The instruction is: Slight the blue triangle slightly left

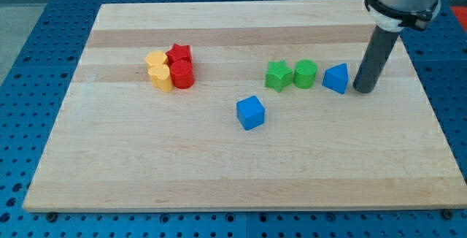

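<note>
The blue triangle (336, 78) lies on the wooden board (219, 165) at the view's right, just right of a green cylinder (305, 74). My tip (363, 90) stands on the board right beside the blue triangle's right side, a small gap apart or just touching; I cannot tell which. The dark rod rises from it toward the view's top right.
A green star (278, 76) sits left of the green cylinder. A blue cube (250, 112) lies near the board's middle. At the view's left, a yellow heart (156, 59), a yellow block (161, 77), a red star (179, 52) and a red cylinder (182, 74) cluster together.
</note>
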You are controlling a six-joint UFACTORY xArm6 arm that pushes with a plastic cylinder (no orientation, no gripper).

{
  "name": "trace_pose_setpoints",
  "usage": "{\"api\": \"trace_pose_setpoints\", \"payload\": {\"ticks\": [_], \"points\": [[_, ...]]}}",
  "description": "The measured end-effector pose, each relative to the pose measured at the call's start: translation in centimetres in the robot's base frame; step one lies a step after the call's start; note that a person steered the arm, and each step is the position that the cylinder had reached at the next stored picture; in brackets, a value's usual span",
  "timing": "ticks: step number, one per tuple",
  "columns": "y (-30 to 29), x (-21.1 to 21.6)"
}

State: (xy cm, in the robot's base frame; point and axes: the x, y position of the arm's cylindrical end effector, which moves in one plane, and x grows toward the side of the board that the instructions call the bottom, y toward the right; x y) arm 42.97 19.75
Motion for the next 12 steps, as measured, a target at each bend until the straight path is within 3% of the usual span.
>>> {"api": "trace_pose_setpoints", "payload": {"ticks": [12], "points": [[-1.5, -0.5]]}}
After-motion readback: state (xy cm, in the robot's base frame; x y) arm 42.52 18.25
